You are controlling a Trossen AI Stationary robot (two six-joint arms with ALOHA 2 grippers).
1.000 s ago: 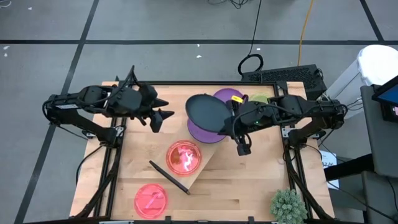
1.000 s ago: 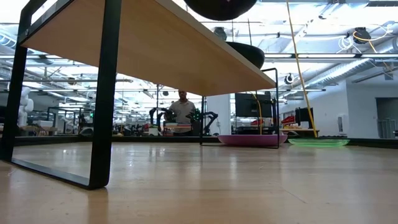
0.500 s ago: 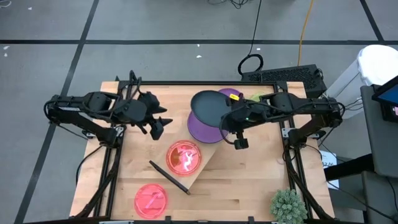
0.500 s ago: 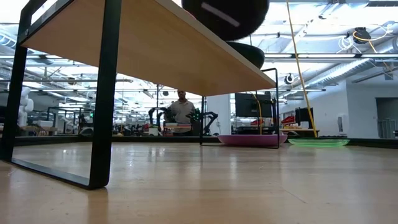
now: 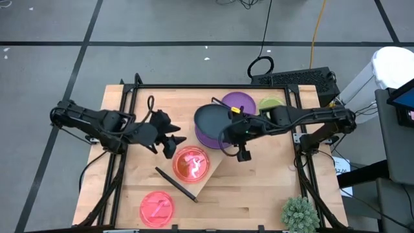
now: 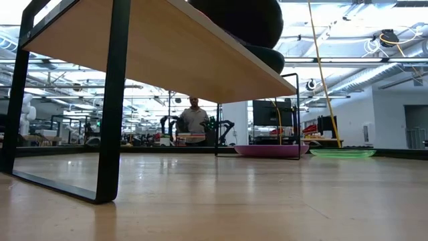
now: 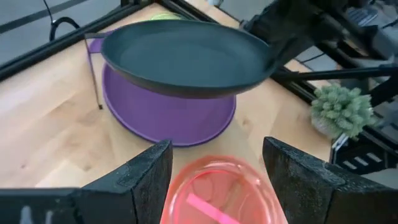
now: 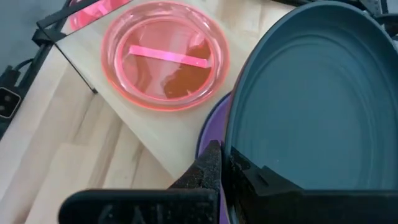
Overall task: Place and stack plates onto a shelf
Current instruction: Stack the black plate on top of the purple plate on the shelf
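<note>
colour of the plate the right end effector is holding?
Dark teal-black plate; clearest in the right wrist view.

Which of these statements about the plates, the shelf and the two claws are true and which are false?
1. The right claw holds the dark teal plate by its rim. True.
2. The dark plate hangs over the purple plate on the shelf. True.
3. The left claw grips a pink plate. False: it is open, above the pink plate on the shelf.
4. Both pink plates are on the shelf. False: the second pink plate lies on the table.
5. The lime-green plate is stacked on the purple one. False: it lies apart, on the table.
</note>
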